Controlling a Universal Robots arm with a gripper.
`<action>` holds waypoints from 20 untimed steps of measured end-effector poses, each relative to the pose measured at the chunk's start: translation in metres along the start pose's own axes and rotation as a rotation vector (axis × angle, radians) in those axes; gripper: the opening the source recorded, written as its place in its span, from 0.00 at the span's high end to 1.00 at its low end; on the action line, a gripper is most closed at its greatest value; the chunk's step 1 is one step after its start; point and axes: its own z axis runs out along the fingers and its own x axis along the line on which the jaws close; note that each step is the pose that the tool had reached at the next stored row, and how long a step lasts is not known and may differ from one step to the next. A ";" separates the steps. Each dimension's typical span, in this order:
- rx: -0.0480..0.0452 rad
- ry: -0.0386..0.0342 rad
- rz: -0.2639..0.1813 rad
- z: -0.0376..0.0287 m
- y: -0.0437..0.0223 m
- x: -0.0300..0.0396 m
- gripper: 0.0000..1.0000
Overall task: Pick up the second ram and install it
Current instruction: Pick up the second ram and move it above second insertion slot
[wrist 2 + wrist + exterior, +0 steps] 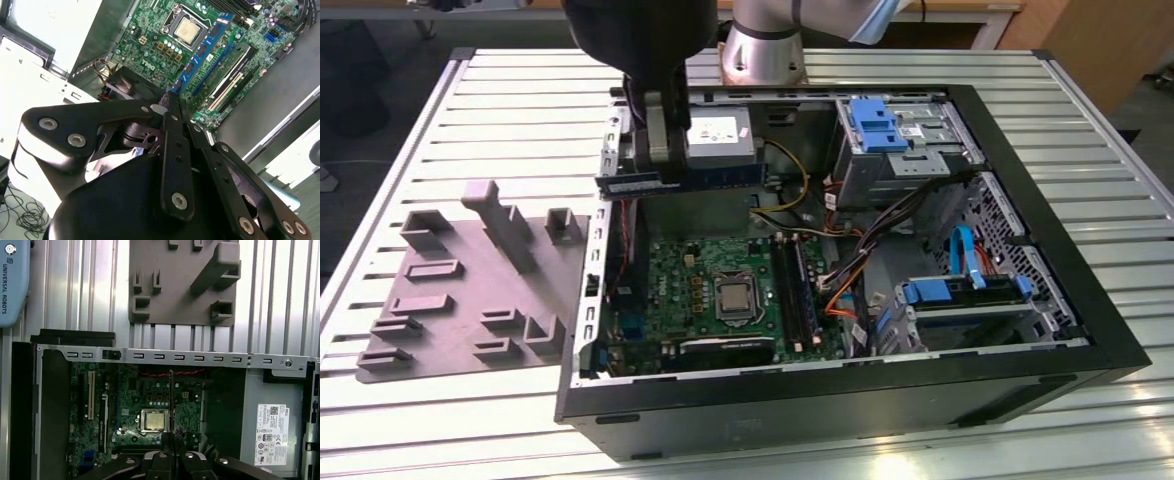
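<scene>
table (494,100): ribbed alu slats, pale, shiny w/ glare.
pc case (854,400): black box lying on its side, side panel off, inside open to view; grey sheet-metal inner frame w/ punched slots. near corners inside the frame in the exterior view.
fixture plate (454,290): matte grey plastic, flat base w/ raised blocks and pockets, on the table just beside the case on the exterior view's left; part cropped in the first wrist view (180,290).
gripper (656,165): black, bolted link bars. arm above it mostly cut off. fingers pinched shut on the stick in both wrist views (170,102) (171,440).
motherboard (680,290): green pcb, dense small parts, long black slots; near edge hidden behind the case wall.
psu (720,135): plain grey metal box w/ white label, partly behind the gripper.
drive caddies (874,125): bright blue plastic, in the bays on the exterior view's right.
second ram (624,184): thin flat stick, held in the air over the far part of the case, above the board, not in a slot. second wrist view shows its face, blue board w/ row of black chips (200,55); first wrist view shows it edge-on, a thin dark line (171,400). gripped end hidden by the fingers.
cpu (736,300): square metal lid, dull silver, in its socket mid-board.
</scene>
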 end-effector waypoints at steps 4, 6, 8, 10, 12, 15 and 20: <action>0.0000 -0.0001 0.000 0.0009 -0.0023 0.0002 0.88; -0.0001 -0.0001 0.000 0.0014 -0.0032 0.0003 0.88; -0.0002 -0.0002 0.000 0.0024 -0.0038 0.0004 0.88; -0.0006 0.0001 0.000 0.0034 -0.0043 0.0004 0.88; -0.0011 0.0000 0.000 0.0046 -0.0050 0.0006 0.88; -0.0023 -0.0001 0.000 0.0067 -0.0064 0.0009 0.88; -0.0048 -0.0002 0.001 0.0096 -0.0101 0.0013 0.88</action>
